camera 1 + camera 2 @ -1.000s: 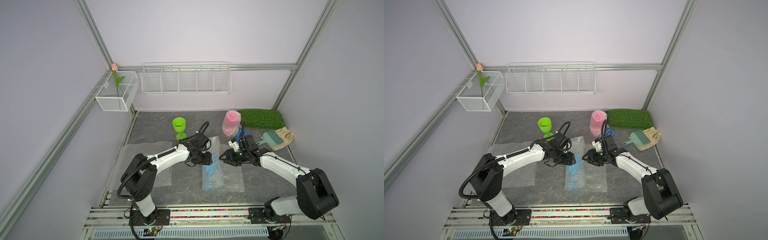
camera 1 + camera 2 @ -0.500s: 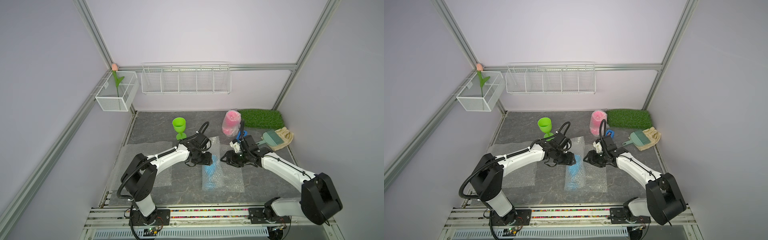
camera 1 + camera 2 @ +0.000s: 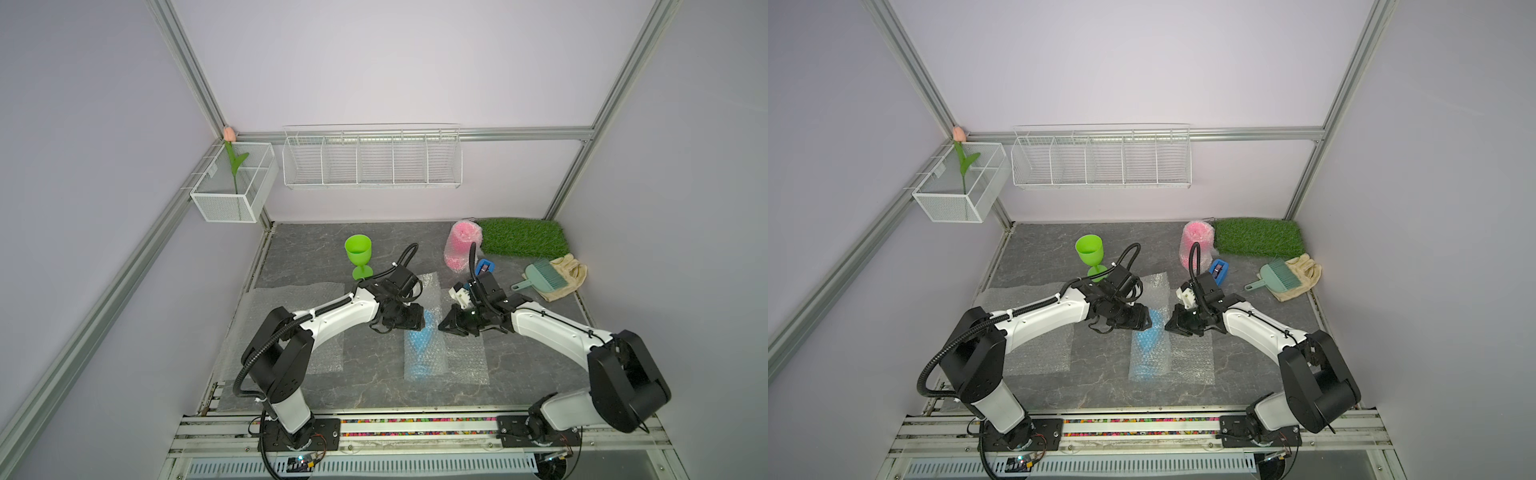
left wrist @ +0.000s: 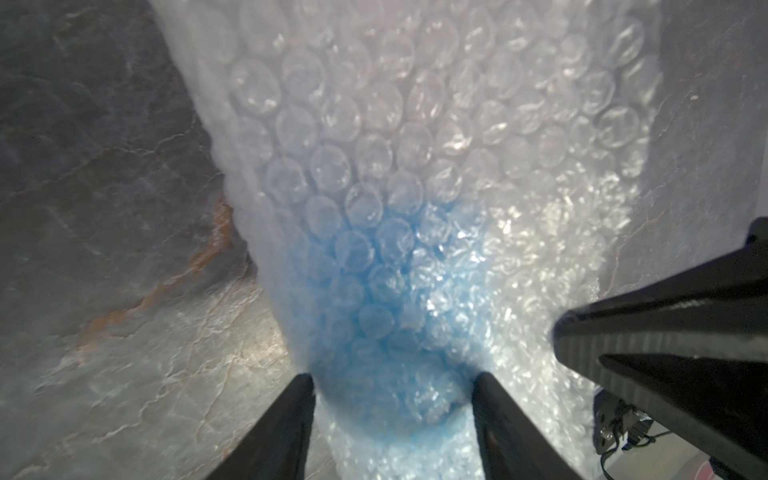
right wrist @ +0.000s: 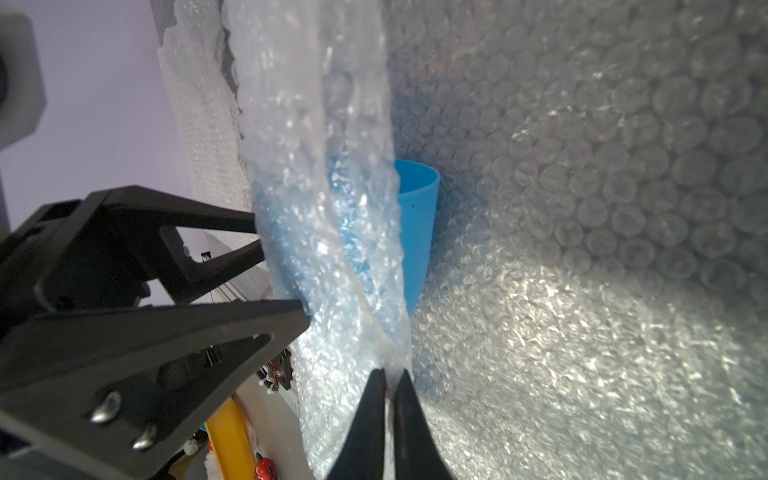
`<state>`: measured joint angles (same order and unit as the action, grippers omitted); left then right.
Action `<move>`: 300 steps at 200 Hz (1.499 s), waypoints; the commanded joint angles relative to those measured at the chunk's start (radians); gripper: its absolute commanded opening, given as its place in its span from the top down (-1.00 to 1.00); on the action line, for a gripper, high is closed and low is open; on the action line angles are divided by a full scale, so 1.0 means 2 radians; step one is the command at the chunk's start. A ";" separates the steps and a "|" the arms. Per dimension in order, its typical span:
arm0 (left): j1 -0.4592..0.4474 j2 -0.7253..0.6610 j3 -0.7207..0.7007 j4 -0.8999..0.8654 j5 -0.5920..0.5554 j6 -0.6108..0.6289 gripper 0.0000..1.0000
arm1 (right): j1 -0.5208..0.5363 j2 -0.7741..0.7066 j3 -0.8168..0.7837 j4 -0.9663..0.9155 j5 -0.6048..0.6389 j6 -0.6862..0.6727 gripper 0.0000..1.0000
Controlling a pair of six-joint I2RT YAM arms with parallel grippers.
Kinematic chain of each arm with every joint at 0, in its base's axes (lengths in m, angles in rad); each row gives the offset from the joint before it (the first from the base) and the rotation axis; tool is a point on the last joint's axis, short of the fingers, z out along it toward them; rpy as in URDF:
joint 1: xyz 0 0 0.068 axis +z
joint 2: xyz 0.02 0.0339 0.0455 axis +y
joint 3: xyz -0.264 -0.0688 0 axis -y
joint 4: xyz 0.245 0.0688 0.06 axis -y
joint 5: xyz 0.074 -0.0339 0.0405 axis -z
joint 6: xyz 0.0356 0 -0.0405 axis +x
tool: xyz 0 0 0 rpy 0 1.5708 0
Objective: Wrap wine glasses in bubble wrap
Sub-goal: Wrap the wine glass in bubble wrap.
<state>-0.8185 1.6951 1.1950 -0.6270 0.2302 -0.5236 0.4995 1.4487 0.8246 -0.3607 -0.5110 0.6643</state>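
Observation:
A blue wine glass (image 3: pixel 420 341) (image 5: pixel 415 216) lies on its side at the middle of the floor, rolled into a sheet of bubble wrap (image 3: pixel 463 359) (image 3: pixel 1190 361). My left gripper (image 3: pixel 419 322) (image 3: pixel 1144 322) (image 4: pixel 392 380) straddles the covered bowl, one finger pressing on each side. My right gripper (image 3: pixel 442 326) (image 3: pixel 1169 326) (image 5: pixel 388 374) faces it, shut on a raised fold of the film. The green wine glass (image 3: pixel 358 255) (image 3: pixel 1090 253) stands bare behind the left arm. At the back, the pink wine glass (image 3: pixel 461 245) (image 3: pixel 1196 243) stands wrapped.
A second bubble wrap sheet (image 3: pixel 286 303) lies flat under the left arm. A grass mat (image 3: pixel 521 237), a small blue item (image 3: pixel 484 266), a teal brush (image 3: pixel 540 278) and a beige cloth (image 3: pixel 569 274) fill the back right. A wire rack (image 3: pixel 372 158) and a mesh basket (image 3: pixel 232 187) hang on the wall.
My right gripper was open beside the roll and has now closed on a fold of the bubble wrap. The left arm has stayed on the wrapped blue glass.

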 commanded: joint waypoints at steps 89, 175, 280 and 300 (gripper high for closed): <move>-0.027 0.034 0.044 0.000 -0.043 -0.067 -0.99 | -0.020 0.036 -0.007 -0.012 0.025 -0.026 0.86; -0.039 0.098 0.084 0.003 -0.042 -0.091 -0.99 | -0.030 0.063 -0.020 0.014 0.001 -0.043 0.86; -0.044 0.125 0.086 0.013 -0.032 -0.091 -0.80 | -0.061 0.064 -0.023 -0.011 0.016 -0.077 0.84; -0.043 0.119 0.080 0.022 -0.030 -0.087 -0.67 | -0.062 0.049 -0.023 -0.024 0.025 -0.078 0.75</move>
<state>-0.9016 1.9293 1.3594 -0.6006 0.1730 -0.6964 0.3809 1.5734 0.7868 -0.3588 -0.4854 0.5327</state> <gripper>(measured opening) 0.860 0.099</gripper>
